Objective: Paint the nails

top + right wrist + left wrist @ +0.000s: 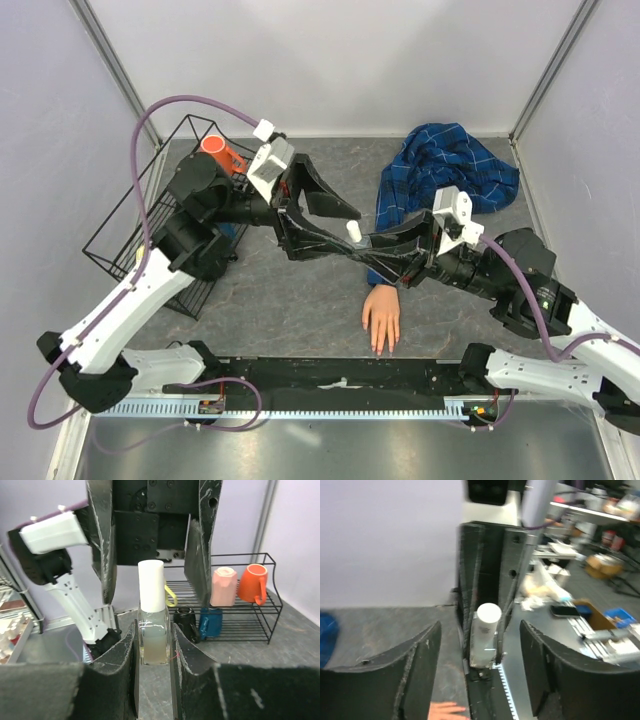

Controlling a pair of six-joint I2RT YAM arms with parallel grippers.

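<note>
White cap (151, 586) lines up between your left gripper's (480, 630) fingers, which stand apart and, as far as I can judge, clear of it. Your right gripper (153, 632) is clamped on the clear bottle (152, 647), held upright above the table. The nails (381, 348) lie below, at the tips of the peach hand (381, 310), pointing toward the arm bases. Close off-centre and you may tilt the bottle in the right grip. Twist too hard and it could spin or slip, spilling polish over the hand.
</note>
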